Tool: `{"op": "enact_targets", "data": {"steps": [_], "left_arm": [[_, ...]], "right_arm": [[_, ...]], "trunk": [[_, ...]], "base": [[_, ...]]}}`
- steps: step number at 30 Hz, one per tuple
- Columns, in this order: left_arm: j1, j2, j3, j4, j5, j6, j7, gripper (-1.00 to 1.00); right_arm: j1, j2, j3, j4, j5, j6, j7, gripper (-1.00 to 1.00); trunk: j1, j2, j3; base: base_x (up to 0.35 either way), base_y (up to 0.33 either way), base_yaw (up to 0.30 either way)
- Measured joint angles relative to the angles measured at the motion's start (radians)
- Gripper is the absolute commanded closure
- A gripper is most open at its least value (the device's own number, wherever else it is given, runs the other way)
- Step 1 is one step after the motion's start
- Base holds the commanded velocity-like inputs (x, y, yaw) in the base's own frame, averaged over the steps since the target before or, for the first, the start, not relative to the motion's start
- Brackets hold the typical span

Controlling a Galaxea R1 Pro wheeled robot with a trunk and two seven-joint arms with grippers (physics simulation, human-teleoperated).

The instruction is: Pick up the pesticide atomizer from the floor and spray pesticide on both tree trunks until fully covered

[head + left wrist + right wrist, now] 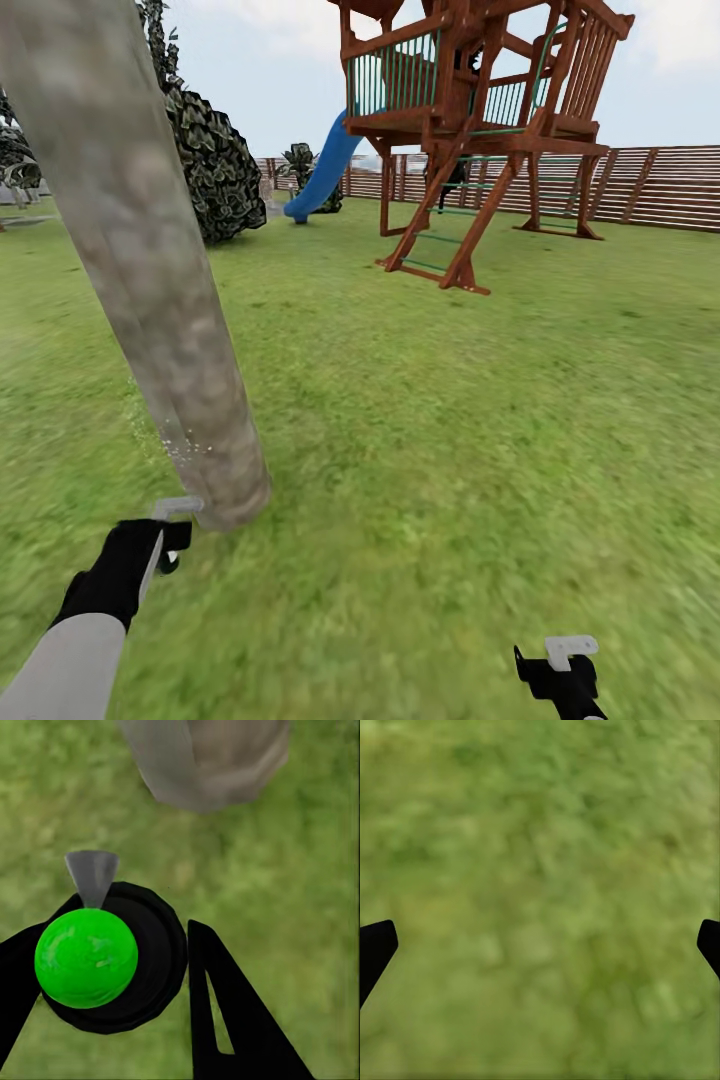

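**Atomizer held at the base of the near trunk, spraying low**

Head view. The left gripper (165,545) sits low, just beside the flared foot of the near tree trunk (150,280), which leans across the left of the frame. A grey bracket on the gripper pokes out ahead toward the bark. A thin scatter of whitish pesticide specks (175,445) dots the lower trunk and the grass (420,420) next to it; higher up, the bark looks bare of specks. The right gripper (560,665) hangs over open lawn, well apart from the trunk. A wooden playhouse (470,120) with a blue slide (325,170) stands farther back, in front of the slatted fence (650,185). I cannot pick out a second pale trunk here.

Left wrist view. The black fingers (225,1020) are pinched around the atomizer (105,956): a green ball set in a black round body, with the grey nozzle pointing at the trunk base (206,761).

Right wrist view. Two black fingertips (375,949) stand at opposite edges of the frame, spread wide, with nothing but blurred grass between them.

Risks, as judgement:
- Nozzle aims at the foot of the trunk, so spray may land on grass and leave the upper bark uncovered.
- The gripper is very near the bark; raising the arm could knock the nozzle against the leaning trunk and twist the atomizer in the grip.
- Only the side facing the robot is reachable from here; the far side may stay unsprayed unless the base moves round.
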Motion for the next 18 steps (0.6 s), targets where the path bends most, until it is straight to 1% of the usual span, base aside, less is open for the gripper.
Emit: {"op": "enact_targets", "data": {"steps": [1, 2, 3, 5, 6, 7, 8, 9, 11, 12, 14, 15, 17, 18], "left_arm": [[0.0, -0.018, 0.0, 0.0, 0.002, -0.008, -0.002, 1.0], [0.0, -0.027, 0.001, -0.001, -0.003, -0.01, -0.003, 1.0], [0.0, -0.028, 0.004, -0.001, -0.005, -0.012, -0.004, 1.0], [-0.001, -0.021, 0.009, -0.002, -0.008, -0.016, -0.004, 1.0], [0.0, -0.012, 0.01, -0.001, -0.013, -0.022, -0.004, 1.0], [0.001, 0.003, 0.009, 0.0, -0.016, -0.032, -0.002, 1.0], [0.01, 0.015, 0.008, 0.005, -0.016, -0.044, 0.0, 1.0], [0.022, 0.022, 0.007, 0.013, -0.014, -0.056, 0.002, 1.0], [0.036, 0.022, 0.005, 0.019, -0.008, -0.072, 0.006, 1.0], [0.037, 0.016, 0.002, 0.019, -0.005, -0.074, 0.01, 1.0], [0.031, -0.019, 0.0, 0.007, 0.0, -0.075, 0.013, 1.0], [0.028, -0.031, 0.0, 0.005, -0.002, -0.075, 0.014, 1.0], [0.017, -0.048, -0.006, -0.003, -0.003, -0.069, 0.012, 1.0], [0.006, -0.05, -0.009, -0.015, -0.005, -0.065, 0.012, 1.0]], "right_arm": [[0.0, 0.0, 0.0, 0.0, 0.0, 0.0, 0.0, -1.0], [0.0, 0.0, 0.0, 0.0, 0.0, 0.0, 0.0, -1.0], [0.0, 0.0, 0.0, 0.0, 0.0, 0.0, 0.0, -1.0], [0.0, 0.0, 0.0, 0.0, 0.0, 0.0, 0.0, -1.0], [0.0, 0.0, 0.0, 0.0, 0.0, 0.0, 0.0, -1.0], [0.0, 0.0, 0.0, 0.0, 0.0, 0.0, 0.0, -1.0], [0.0, 0.0, 0.0, 0.0, 0.0, 0.0, 0.0, -1.0], [0.0, 0.0, 0.0, 0.0, 0.0, 0.0, 0.0, -1.0], [0.0, 0.001, 0.0, 0.0, 0.0, 0.0, 0.0, -1.0], [0.0, 0.0, 0.0, 0.0, 0.0, 0.0, 0.0, -1.0], [0.0, 0.0, 0.0, 0.0, 0.0, 0.0, 0.0, -1.0], [0.0, 0.0, 0.0, 0.0, 0.0, 0.0, 0.0, -1.0], [0.0, 0.0, 0.0, 0.0, 0.0, 0.0, 0.0, -1.0], [0.0, 0.0, 0.0, 0.0, 0.0, 0.0, 0.0, -1.0]], "trunk": [[0.0, 0.0, 0.0], [0.0, 0.0, 0.0], [0.0, 0.0, 0.0], [0.0, 0.0, 0.0], [0.0, 0.0, 0.0], [0.0, 0.0, 0.0], [0.0, 0.0, 0.0], [0.0, 0.0, 0.0], [0.0, 0.0, 0.0], [0.0, 0.0, 0.0], [0.0, 0.0, 0.0], [0.0, 0.0, 0.0], [0.0, 0.0, 0.0], [0.0, 0.0, 0.0]], "base": [[0.0, 0.0, 0.0], [0.0, 0.0, 0.0], [0.0, 0.0, 0.0], [0.0, 0.0, 0.0], [0.0, 0.0, 0.0], [0.0, 0.0, 0.0], [0.0, 0.0, 0.0], [0.0, 0.0, 0.0], [-0.095, 0.0, 0.0], [-0.275, 0.0, 0.0], [-0.316, 0.0, 0.0], [-0.337, 0.0, 0.0], [-0.341, 0.0, 0.0], [-0.342, 0.0, 0.0]]}}
